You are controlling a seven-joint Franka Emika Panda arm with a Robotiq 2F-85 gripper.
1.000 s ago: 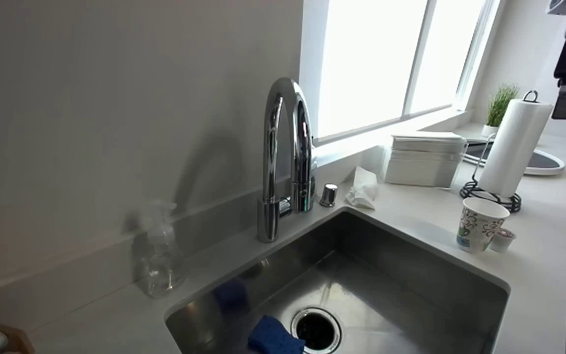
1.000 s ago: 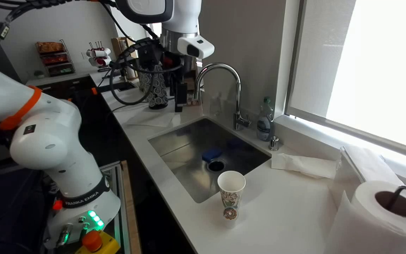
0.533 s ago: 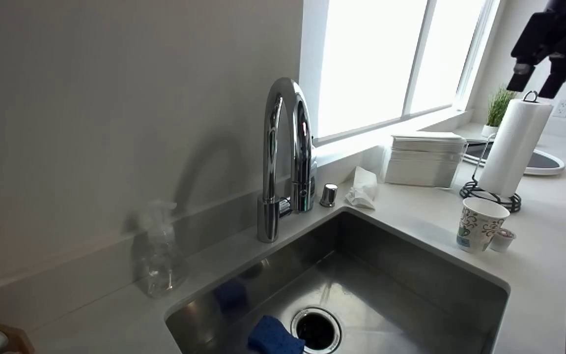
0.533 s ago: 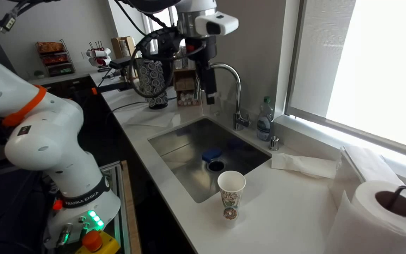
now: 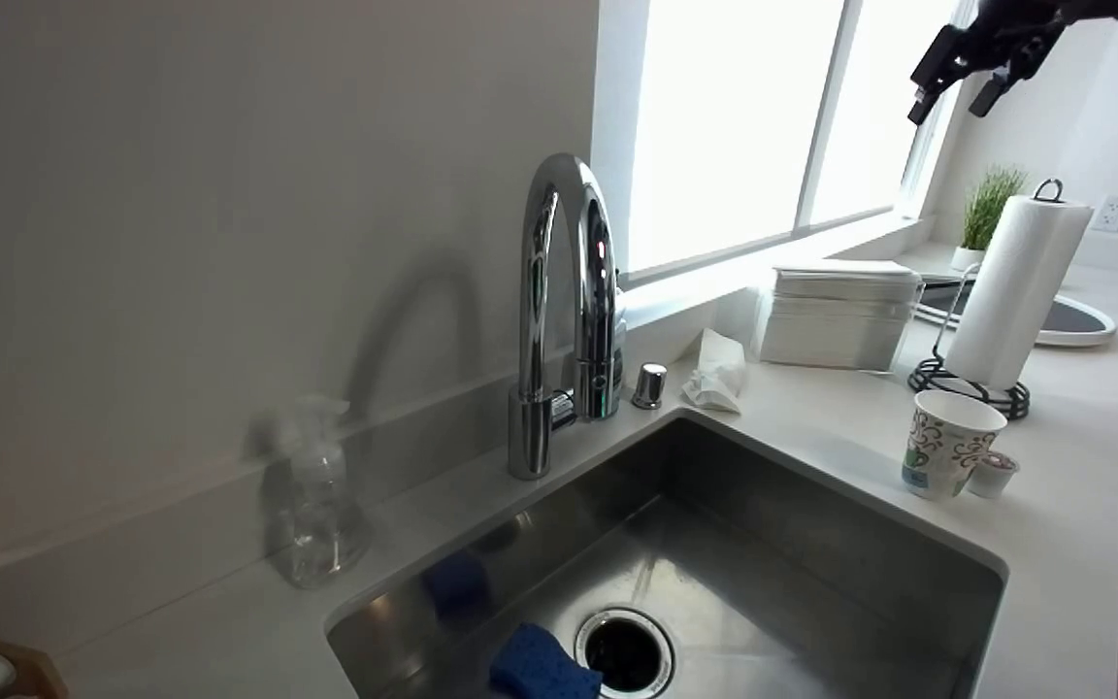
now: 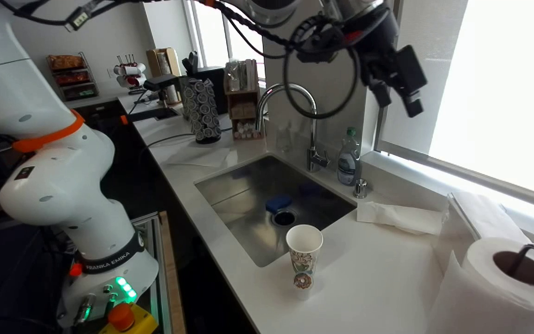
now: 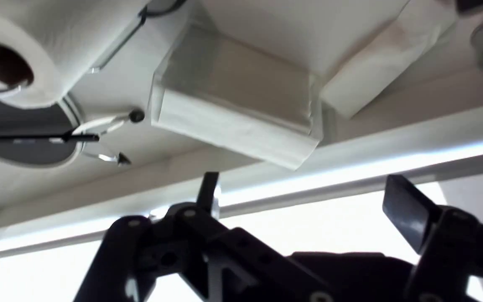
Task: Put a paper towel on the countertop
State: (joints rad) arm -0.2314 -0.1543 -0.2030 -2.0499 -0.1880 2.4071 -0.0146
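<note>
The paper towel is a white roll on a black wire stand, in both exterior views (image 5: 1020, 291) (image 6: 503, 301) and at the upper left of the wrist view (image 7: 74, 37). In an exterior view a loose sheet edge hangs at its side. The roll stands on the white countertop (image 5: 1068, 515) (image 6: 364, 283). My gripper (image 5: 951, 109) (image 6: 399, 103) is open and empty, tilted, high above the counter in front of the window. In the wrist view its jaws (image 7: 302, 191) stand wide apart with only window and sill behind them. The gripper touches nothing.
A white rectangular box (image 5: 840, 316) (image 7: 241, 79) stands beside the roll. A folded white paper piece (image 5: 717, 374) (image 6: 399, 217) lies near the soap button. A paper cup (image 5: 952, 442) and small pod cup (image 5: 993, 474) stand by the steel sink (image 6: 244, 227). A tall faucet (image 5: 540, 320) rises behind it.
My gripper has moved from beyond the sink toward the window and the roll's side, rising and tilting. It is open. The roll, box and cups have not moved.
</note>
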